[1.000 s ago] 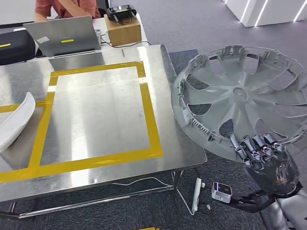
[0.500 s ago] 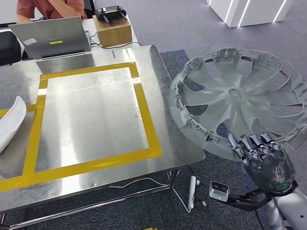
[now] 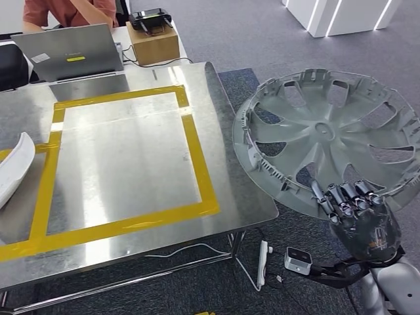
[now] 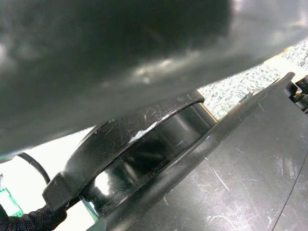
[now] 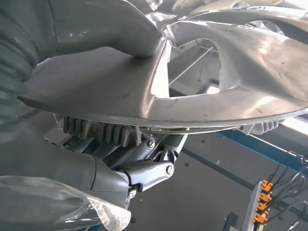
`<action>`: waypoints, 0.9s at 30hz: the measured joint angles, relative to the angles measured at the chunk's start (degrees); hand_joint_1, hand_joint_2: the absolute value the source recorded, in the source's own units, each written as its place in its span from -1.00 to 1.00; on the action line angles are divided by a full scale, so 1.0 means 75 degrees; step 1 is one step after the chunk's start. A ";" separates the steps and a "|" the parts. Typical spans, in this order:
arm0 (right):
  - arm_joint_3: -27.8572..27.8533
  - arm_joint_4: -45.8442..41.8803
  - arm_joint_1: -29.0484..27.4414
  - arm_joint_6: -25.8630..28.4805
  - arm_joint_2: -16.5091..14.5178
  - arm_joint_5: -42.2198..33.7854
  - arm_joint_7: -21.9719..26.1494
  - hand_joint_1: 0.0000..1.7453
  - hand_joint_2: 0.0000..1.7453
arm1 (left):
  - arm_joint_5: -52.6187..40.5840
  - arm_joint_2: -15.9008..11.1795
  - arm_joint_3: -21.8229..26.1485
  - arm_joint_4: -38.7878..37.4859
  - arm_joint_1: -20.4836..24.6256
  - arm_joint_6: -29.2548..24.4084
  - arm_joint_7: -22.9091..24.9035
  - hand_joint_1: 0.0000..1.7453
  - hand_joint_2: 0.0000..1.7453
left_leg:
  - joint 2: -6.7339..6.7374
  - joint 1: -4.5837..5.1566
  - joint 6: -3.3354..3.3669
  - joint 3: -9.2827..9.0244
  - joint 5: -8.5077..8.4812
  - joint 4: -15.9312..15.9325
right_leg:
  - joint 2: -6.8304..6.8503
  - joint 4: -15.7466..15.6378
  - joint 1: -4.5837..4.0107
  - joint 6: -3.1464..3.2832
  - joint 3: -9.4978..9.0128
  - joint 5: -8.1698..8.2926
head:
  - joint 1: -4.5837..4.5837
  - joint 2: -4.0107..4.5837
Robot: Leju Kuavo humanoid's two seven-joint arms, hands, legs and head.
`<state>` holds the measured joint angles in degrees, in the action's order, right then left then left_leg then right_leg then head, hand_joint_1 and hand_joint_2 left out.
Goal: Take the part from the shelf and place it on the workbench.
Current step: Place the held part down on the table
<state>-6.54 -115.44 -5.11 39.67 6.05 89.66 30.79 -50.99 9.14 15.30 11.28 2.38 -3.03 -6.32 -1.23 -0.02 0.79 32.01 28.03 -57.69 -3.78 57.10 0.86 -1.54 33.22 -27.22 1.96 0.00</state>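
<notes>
The right robot hand (image 3: 364, 220) holds the wheel cover (image 3: 329, 134) by its rim; the counter (image 3: 237, 190) lies to its left.

Hubcap (image 3: 327, 134) right of the workbench (image 3: 233, 190), off its edge; laptop (image 3: 69, 49) behind.

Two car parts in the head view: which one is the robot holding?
The grey wheel cover, gripped at its near rim by the right hand, off the table's right edge. The white curved part lies untouched on the steel table, far left.
</notes>
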 joint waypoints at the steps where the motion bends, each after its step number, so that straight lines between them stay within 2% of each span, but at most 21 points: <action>1: 0.0001 0.0001 0.0000 0.0000 0.0000 0.0000 0.0014 1.00 1.00 | 0.0001 0.0000 0.0000 0.0000 0.0000 -0.0003 0.0000 -1.00 -1.00 | 0.0000 -0.0002 0.0000 0.0000 0.0000 0.0000 | 0.0000 0.0001 -0.0002 0.0000 0.0001 0.0000 | 0.0000 0.0000; 11: -0.0033 -0.0002 0.0009 0.0000 0.0000 0.0000 0.0359 1.00 1.00 | 0.0017 0.0000 0.0000 0.0000 0.0000 -0.0005 0.0007 -1.00 -1.00 | 0.0000 -0.0009 -0.0001 0.0002 0.0000 0.0000 | 0.0000 0.0003 -0.0007 0.0001 0.0003 -0.0001 | 0.0001 0.0000; 14: -0.0102 -0.0032 0.0023 0.0000 -0.0002 -0.0004 0.0568 1.00 1.00 | 0.0028 -0.0003 0.0000 0.0000 0.0009 0.0001 0.0020 -1.00 -1.00 | 0.0005 -0.0008 0.0107 -0.0054 -0.0064 0.0118 | 0.0029 -0.0088 0.0017 -0.0083 -0.0024 0.0037 | -0.0004 -0.0001; 16: -0.0160 -0.0077 0.0054 0.0000 -0.0004 -0.0009 0.0685 1.00 1.00 | 0.0042 0.0001 0.0000 0.0000 0.0019 0.0002 0.0020 -1.00 -1.00 | 0.0013 -0.0052 0.0205 -0.0162 -0.0194 0.0354 | 0.0193 0.0121 0.0008 -0.0125 0.0086 -0.0152 | 0.0020 -0.0001; 17: -0.0188 -0.0093 0.0075 0.0000 -0.0006 -0.0011 0.0726 1.00 1.00 | 0.0047 0.0002 0.0000 0.0000 0.0020 0.0002 0.0020 -1.00 -1.00 | 0.0015 -0.0077 0.0224 -0.0195 -0.0244 0.0435 | 0.0298 0.0483 0.0016 -0.0137 0.0257 -0.0370 | 0.0045 -0.0002; 19: -0.0224 -0.0106 0.0111 0.0000 -0.0009 -0.0009 0.0772 1.00 1.00 | 0.0055 0.0003 0.0000 0.0000 0.0011 0.0006 0.0020 -1.00 -1.00 | 0.0025 -0.0093 0.0228 -0.0193 -0.0255 0.0454 | 0.0412 0.1480 0.0062 -0.0202 0.0705 -0.0838 | 0.0077 -0.0002; 20: -0.0232 -0.0109 0.0115 0.0000 -0.0010 -0.0009 0.0777 1.00 1.00 | 0.0055 0.0004 0.0000 0.0000 0.0002 0.0008 0.0020 -1.00 -1.00 | 0.0031 -0.0108 0.0207 -0.0191 -0.0244 0.0445 | 0.0431 0.1833 0.0100 -0.0248 0.0864 -0.0935 | 0.0082 -0.0002; 21: -0.0235 -0.0112 0.0114 0.0000 -0.0011 -0.0009 0.0777 1.00 1.00 | 0.0055 0.0004 0.0000 0.0000 -0.0005 0.0012 0.0020 -1.00 -1.00 | 0.0036 -0.0137 0.0168 -0.0192 -0.0225 0.0425 | 0.0441 0.1909 0.0140 -0.0298 0.0892 -0.0885 | 0.0080 -0.0002; 22: -0.0236 -0.0112 0.0115 0.0000 -0.0012 -0.0010 0.0776 1.00 1.00 | 0.0056 0.0005 0.0000 0.0000 -0.0008 0.0014 0.0020 -1.00 -1.00 | 0.0035 -0.0183 0.0105 -0.0191 -0.0191 0.0386 | 0.0452 0.1672 0.0185 -0.0358 0.0764 -0.0695 | 0.0082 -0.0002; 23: -0.0236 -0.0112 0.0116 0.0000 -0.0012 -0.0011 0.0773 1.00 1.00 | 0.0056 0.0005 0.0000 0.0000 -0.0009 0.0015 0.0020 -1.00 -1.00 | 0.0030 -0.0234 0.0021 -0.0188 -0.0141 0.0317 | 0.0469 0.1189 0.0240 -0.0432 0.0509 -0.0432 | 0.0090 -0.0001; 24: -0.0236 -0.0109 0.0120 0.0000 -0.0013 -0.0011 0.0770 1.00 1.00 | 0.0056 -0.0007 0.0000 0.0000 -0.0006 0.0016 0.0020 -1.00 -1.00 | 0.0023 -0.0263 -0.0078 -0.0170 -0.0079 0.0233 | 0.0462 0.0714 0.0271 -0.0518 0.0256 -0.0279 | 0.0118 -0.0001; 25: -0.0237 -0.0114 0.0122 0.0000 -0.0016 -0.0009 0.0767 1.00 1.00 | 0.0056 -0.0018 0.0000 0.0000 0.0003 0.0015 0.0020 -1.00 -1.00 | 0.0017 -0.0275 -0.0170 -0.0138 -0.0017 0.0128 | 0.0441 0.0353 0.0295 -0.0535 0.0050 -0.0188 | 0.0161 -0.0001; 26: -0.0238 -0.0120 0.0124 0.0000 -0.0019 -0.0008 0.0763 1.00 1.00 | 0.0056 -0.0025 0.0000 0.0000 0.0012 0.0014 0.0020 -1.00 -1.00 | 0.0011 -0.0266 -0.0241 -0.0104 0.0026 0.0047 | 0.0418 0.0189 0.0306 -0.0505 -0.0048 -0.0192 | 0.0174 -0.0001; 27: -0.0240 -0.0125 0.0125 0.0000 -0.0022 -0.0007 0.0760 1.00 1.00 | 0.0056 -0.0034 0.0000 0.0000 0.0018 0.0014 0.0020 -1.00 -1.00 | 0.0007 -0.0251 -0.0290 -0.0075 0.0046 -0.0001 | 0.0386 0.0204 0.0291 -0.0436 -0.0051 -0.0262 | 0.0171 -0.0002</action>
<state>-8.33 -116.37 -4.17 39.67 5.89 89.61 36.49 -50.57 8.88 15.30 11.28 2.52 -2.93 -6.16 -1.17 -1.90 -1.39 31.44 28.38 -57.70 -0.88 58.63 3.04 -4.82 32.84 -29.19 3.25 -0.02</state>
